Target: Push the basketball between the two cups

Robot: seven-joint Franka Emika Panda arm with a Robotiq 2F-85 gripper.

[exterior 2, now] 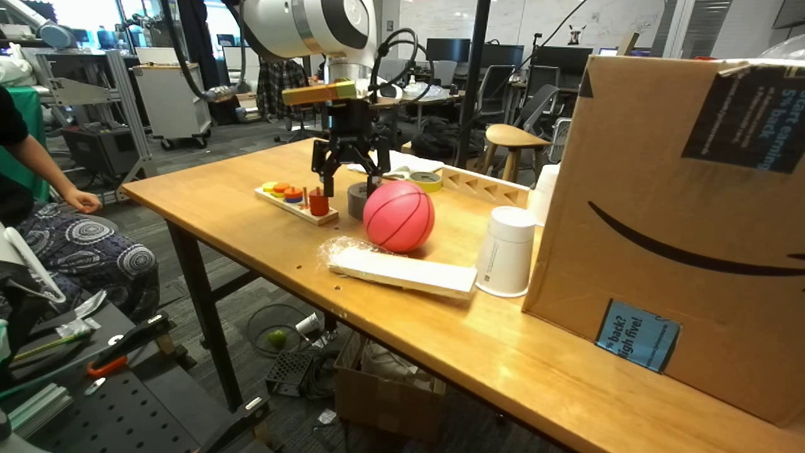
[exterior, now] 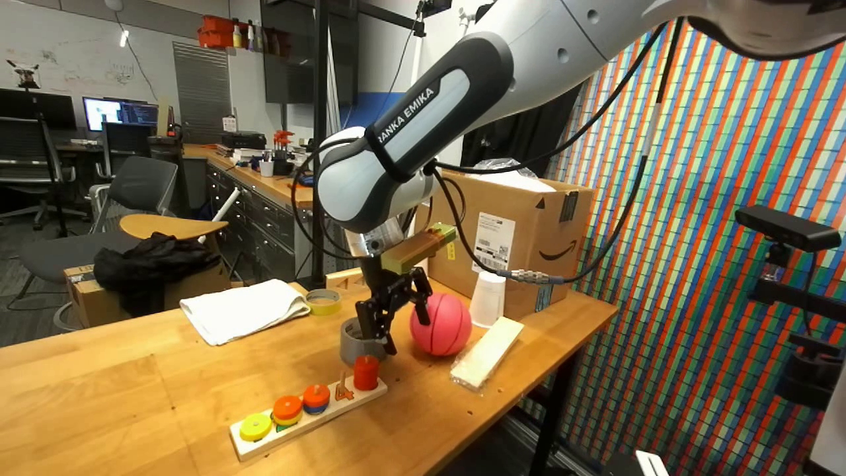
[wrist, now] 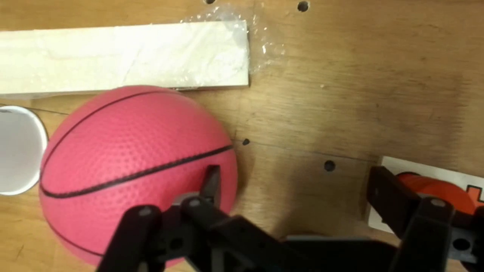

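The basketball [exterior: 441, 325], pinkish-red with dark seams, rests on the table in both exterior views [exterior 2: 399, 217]. In the wrist view the basketball [wrist: 136, 143] fills much of the left side. My gripper [wrist: 297, 185] points down with its fingers spread wide. One of its fingers [wrist: 212, 185] overlaps the ball's near edge; whether they touch I cannot tell. Nothing is held between the fingers. An upside-down white cup [exterior 2: 505, 251] stands beyond the ball, near the box. Another white cup [exterior 2: 546, 194] shows behind it, partly covered by the box. The wrist view catches one cup [wrist: 20, 151] at its left edge.
A plastic-wrapped white block [exterior 2: 402, 272] lies alongside the ball. A grey tape roll [exterior: 355, 347] and a counting toy [exterior: 310, 423] with coloured rings sit near the gripper. The large cardboard box [exterior: 535, 258] stands behind the cups. A yellow tape roll [exterior 2: 426, 182] and white cloth [exterior: 244, 309] lie farther off.
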